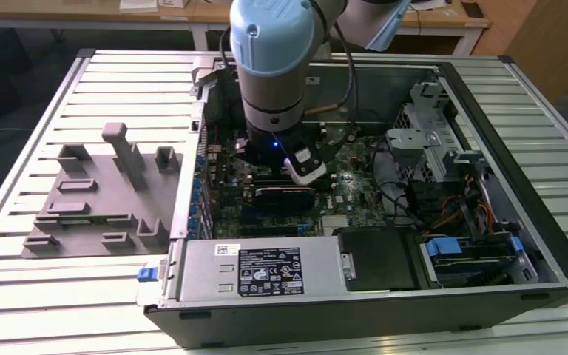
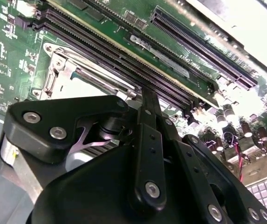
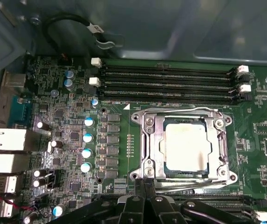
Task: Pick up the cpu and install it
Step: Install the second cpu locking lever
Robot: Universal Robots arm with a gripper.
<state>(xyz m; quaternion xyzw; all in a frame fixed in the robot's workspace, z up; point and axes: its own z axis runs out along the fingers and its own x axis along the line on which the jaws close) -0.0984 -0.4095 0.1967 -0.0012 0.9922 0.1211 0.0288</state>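
Observation:
The cpu [image 3: 187, 143], a flat square chip with a pale silver top, lies seated inside the metal socket frame [image 3: 147, 140] on the green motherboard [image 3: 77, 140] in the first wrist view. My gripper [image 3: 144, 187] hovers just beside the socket's edge, its black fingers pressed together and shut with nothing between them. The second wrist view has the gripper's black linkage up close, one finger [image 2: 149, 105] reaching toward the socket frame [image 2: 61, 70]. In the exterior view my arm [image 1: 274, 89] reaches down into the open computer case [image 1: 383, 296].
Long memory slots [image 3: 170, 81] run beside the socket. Capacitors [image 3: 87, 137] and rear ports [image 3: 7, 140] crowd one side of the board. A power supply [image 1: 264, 270], drive bays [image 1: 461, 251] and cables fill the case. A grey fixture plate [image 1: 97, 200] lies on the slatted table at the exterior view's left.

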